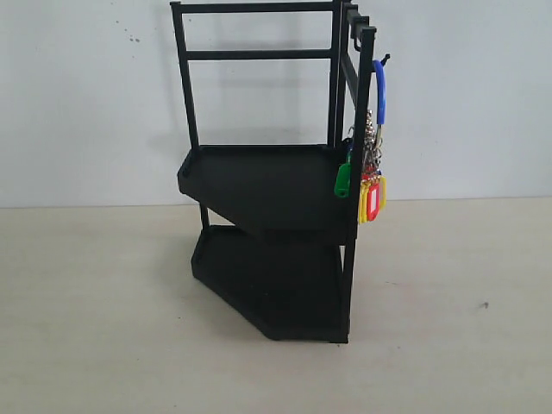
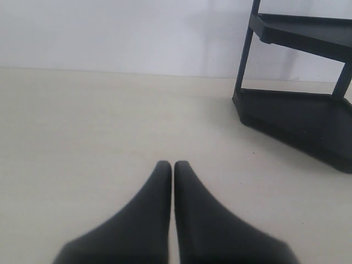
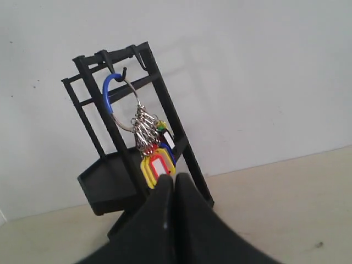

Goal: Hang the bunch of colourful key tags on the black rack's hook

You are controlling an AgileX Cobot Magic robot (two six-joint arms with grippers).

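Note:
The black rack [image 1: 267, 185] stands mid-table against the white wall, also in the right wrist view [image 3: 104, 181] and partly in the left wrist view [image 2: 308, 126]. The colourful key tag bunch [image 1: 371, 177] hangs by its blue loop [image 1: 379, 90] from the hook [image 1: 383, 60] on the rack's top side rail. In the right wrist view the bunch [image 3: 154, 148] dangles from the hook [image 3: 123, 72], just beyond my right gripper [image 3: 175, 177], which is shut and empty. My left gripper [image 2: 173, 164] is shut over bare table, apart from the rack. Neither arm shows in the exterior view.
A beige tabletop [image 1: 103, 310] spreads around the rack, with a white wall [image 1: 86, 95] behind. A second similar black prong [image 1: 355, 17] sits further back on the same rail.

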